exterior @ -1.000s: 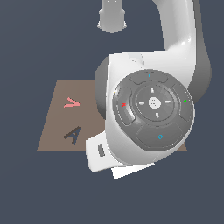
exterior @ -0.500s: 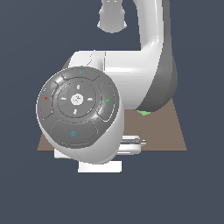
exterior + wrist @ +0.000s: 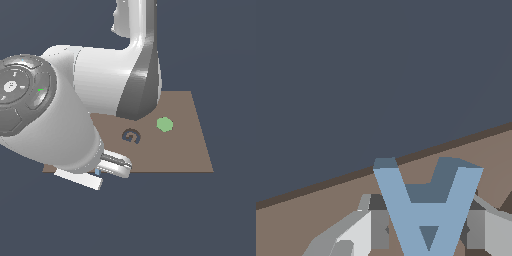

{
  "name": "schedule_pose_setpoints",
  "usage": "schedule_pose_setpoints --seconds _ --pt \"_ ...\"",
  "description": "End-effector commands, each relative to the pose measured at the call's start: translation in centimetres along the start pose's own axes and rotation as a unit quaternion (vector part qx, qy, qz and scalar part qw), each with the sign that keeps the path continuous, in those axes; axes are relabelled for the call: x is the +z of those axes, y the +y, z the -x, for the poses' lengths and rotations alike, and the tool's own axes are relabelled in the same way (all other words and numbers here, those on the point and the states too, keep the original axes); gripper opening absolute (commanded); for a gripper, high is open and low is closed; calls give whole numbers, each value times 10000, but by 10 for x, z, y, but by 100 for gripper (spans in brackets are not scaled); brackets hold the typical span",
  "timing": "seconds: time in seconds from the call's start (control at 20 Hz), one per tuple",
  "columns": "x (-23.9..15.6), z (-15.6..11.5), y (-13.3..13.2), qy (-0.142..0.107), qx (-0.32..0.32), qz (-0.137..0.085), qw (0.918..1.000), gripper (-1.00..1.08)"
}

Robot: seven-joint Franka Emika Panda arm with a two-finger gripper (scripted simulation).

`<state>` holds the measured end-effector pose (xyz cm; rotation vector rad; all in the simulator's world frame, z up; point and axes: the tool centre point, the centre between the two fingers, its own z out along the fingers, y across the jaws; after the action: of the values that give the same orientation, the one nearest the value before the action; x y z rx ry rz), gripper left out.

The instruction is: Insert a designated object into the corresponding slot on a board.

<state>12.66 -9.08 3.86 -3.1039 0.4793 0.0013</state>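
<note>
The light-blue A block [image 3: 428, 210] sits between my two grey fingers [image 3: 376, 227], which press on its sides. My gripper [image 3: 428, 230] is shut on it, just above the brown board [image 3: 331, 210] near the board's edge. In the exterior view only a sliver of the blue block [image 3: 97, 172] shows under my gripper [image 3: 103, 170], at the board's [image 3: 185, 150] near edge, left of its middle. The A-shaped slot is hidden behind my arm.
A dark G-shaped recess [image 3: 131, 136] and a green hexagon [image 3: 164, 124] lie on the board, to the exterior view's right of my gripper. My bulky arm [image 3: 60, 115] blocks the board's other half. Dark floor surrounds the board.
My arm has swung toward the exterior view's left. It now covers the A recess and the pink V and has uncovered the G recess and the green hexagon.
</note>
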Motion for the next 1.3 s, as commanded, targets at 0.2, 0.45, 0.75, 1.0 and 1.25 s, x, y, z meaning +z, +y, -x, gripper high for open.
schedule_pose_setpoints --seconds 0.2,0.45,0.75,1.0,1.25 --pt "-1 11 32 0 813 -3 9967 -100" --pt "-1 17 45 -2 1155 -3 9933 -100" --pt "-2 20 49 -3 1272 -3 9919 -100" --pt "-1 20 48 -4 1236 -2 9923 -100" --pt "7 19 47 -3 1224 -5 9925 -100"
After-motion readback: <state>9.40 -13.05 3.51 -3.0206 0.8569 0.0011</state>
